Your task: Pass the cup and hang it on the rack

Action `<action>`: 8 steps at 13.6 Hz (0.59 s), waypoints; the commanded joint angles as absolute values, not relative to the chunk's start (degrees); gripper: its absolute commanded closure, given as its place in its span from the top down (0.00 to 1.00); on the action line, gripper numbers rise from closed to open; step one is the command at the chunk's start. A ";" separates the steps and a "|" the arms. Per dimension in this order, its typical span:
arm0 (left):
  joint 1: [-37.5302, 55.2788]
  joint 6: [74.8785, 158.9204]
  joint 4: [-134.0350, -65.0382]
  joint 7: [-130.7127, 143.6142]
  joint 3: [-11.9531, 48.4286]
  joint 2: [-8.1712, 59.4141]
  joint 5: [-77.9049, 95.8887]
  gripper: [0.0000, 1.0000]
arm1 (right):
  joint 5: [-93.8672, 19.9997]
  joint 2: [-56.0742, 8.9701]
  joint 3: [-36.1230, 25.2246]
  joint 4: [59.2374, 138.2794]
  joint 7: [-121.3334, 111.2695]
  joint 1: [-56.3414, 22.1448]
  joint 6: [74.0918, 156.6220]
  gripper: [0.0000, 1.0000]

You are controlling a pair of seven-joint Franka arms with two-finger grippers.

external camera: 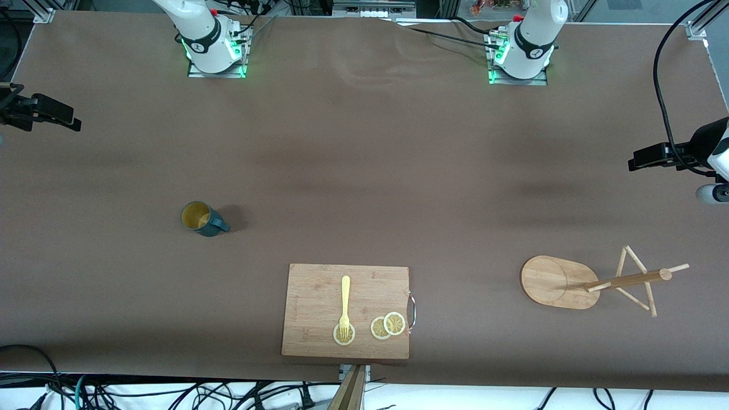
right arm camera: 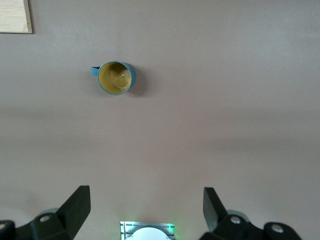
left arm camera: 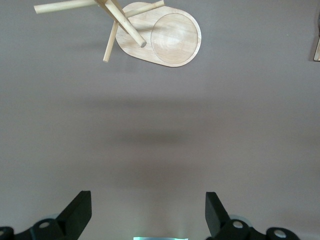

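Note:
The cup (external camera: 200,218), a dark teal mug with a yellowish inside, stands upright on the brown table toward the right arm's end. It also shows in the right wrist view (right arm camera: 115,78), well away from my right gripper (right arm camera: 145,207), which is open, empty and high over bare table. The rack (external camera: 558,282), a bamboo mug tree with an oval base, stands toward the left arm's end. It also shows in the left wrist view (left arm camera: 170,37), well away from my left gripper (left arm camera: 147,210), which is open and empty. Both grippers show in the front view.
A bamboo cutting board (external camera: 345,310) lies near the table's front edge, between cup and rack, with a yellow fork (external camera: 344,304) and lemon slices (external camera: 387,326) on it. My black grippers hang at both table ends. Cables hang along the front edge.

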State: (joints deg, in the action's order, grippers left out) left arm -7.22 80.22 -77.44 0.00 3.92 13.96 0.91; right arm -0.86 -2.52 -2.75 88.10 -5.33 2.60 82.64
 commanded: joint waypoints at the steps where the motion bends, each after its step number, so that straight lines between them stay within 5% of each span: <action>1: -6.59 79.54 -75.50 0.53 4.13 14.85 0.09 1.00 | 1.31 -1.85 -2.37 88.24 -5.02 2.20 83.32 1.00; 8: -6.33 79.54 -75.41 0.62 4.22 14.85 0.00 1.00 | 1.41 -2.11 -2.37 88.24 -5.36 2.29 82.79 1.00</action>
